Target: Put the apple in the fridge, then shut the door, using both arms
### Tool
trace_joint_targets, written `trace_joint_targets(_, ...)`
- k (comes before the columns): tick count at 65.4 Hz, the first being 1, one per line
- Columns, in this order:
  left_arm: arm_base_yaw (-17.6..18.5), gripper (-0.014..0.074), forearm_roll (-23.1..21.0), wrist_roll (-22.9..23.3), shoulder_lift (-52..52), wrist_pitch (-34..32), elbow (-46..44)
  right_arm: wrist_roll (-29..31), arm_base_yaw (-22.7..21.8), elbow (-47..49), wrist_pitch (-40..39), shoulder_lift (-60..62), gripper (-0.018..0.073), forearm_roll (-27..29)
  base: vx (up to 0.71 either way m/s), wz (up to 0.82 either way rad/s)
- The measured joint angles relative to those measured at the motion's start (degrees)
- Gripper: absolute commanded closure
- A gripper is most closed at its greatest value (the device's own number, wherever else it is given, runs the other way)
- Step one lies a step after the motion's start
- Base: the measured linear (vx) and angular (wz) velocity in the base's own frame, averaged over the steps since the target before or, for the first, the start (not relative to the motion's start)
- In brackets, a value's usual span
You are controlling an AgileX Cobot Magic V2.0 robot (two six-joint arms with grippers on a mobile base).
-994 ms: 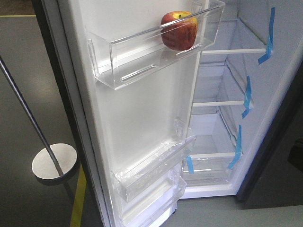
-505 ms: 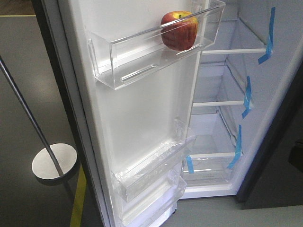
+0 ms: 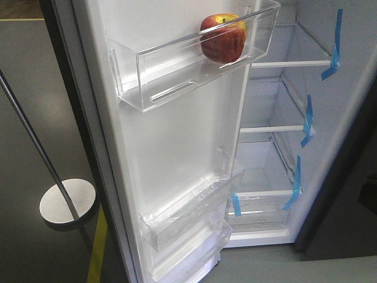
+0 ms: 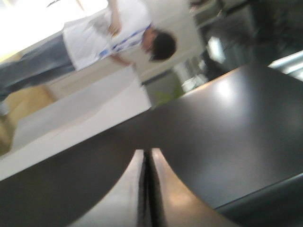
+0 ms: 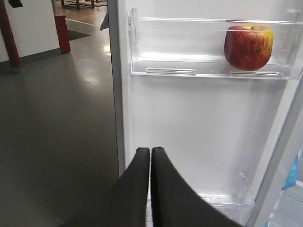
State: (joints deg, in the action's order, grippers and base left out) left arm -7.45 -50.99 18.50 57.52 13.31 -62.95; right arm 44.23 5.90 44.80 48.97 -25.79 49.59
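The apple (image 3: 222, 38), red with yellow patches, sits in the top clear bin (image 3: 171, 79) on the white inside of the open door (image 3: 177, 147). It also shows in the right wrist view (image 5: 248, 47), up and to the right of my right gripper (image 5: 150, 149), which is shut and empty, facing the door's inner face (image 5: 199, 123). The fridge (image 3: 353, 88) stands open with glass shelves and blue tape (image 3: 336, 41). My left gripper (image 4: 147, 151) is shut and empty, close to a dark grey panel (image 4: 213, 132). Only my right gripper shows in the front view.
A metal pole on a round base (image 3: 68, 203) stands left of the door, beside a yellow floor line (image 3: 97, 253). A person (image 4: 109, 33) stands behind a white counter (image 4: 80, 109). A red bin (image 5: 61, 30) and red post (image 5: 9, 33) are far left.
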Motion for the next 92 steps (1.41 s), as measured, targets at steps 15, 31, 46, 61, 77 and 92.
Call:
trace_joint_targets(15,0.0,0.0603,-12.8,-11.2,13.2,6.3,-8.5,0.0,0.0,0.0,0.2,0.0,0.0563,0.0,0.0,0.0)
trace_joint_targets(31,0.0,0.0603,-40.2,-33.7,24.1,14.1,-11.2,0.0,0.0,0.0,1.4,0.0,0.0563,0.0,0.0,0.0)
trace_joint_targets(46,0.0,0.0599,-45.4,-42.4,32.7,29.8,-13.3,0.0,0.0,0.0,2.9,0.0,0.0563,0.0,0.0,0.0)
trace_joint_targets(61,0.0,0.0553,-45.4,-44.1,36.5,32.1,-16.0,0.0,0.0,0.0,2.9,0.0,0.0563,0.0,0.0,0.0)
trace_joint_targets(77,0.0,0.041,-45.4,-45.7,39.3,35.6,-20.2,-0.3,0.0,0.0,4.7,0.0,0.0563,0.1,0.0,0.0)
trace_joint_targets(92,0.0,0.0348,-45.3,-45.7,41.8,40.3,-26.0,-0.9,0.0,0.0,5.0,0.0,0.0562,0.6,0.0,0.0)
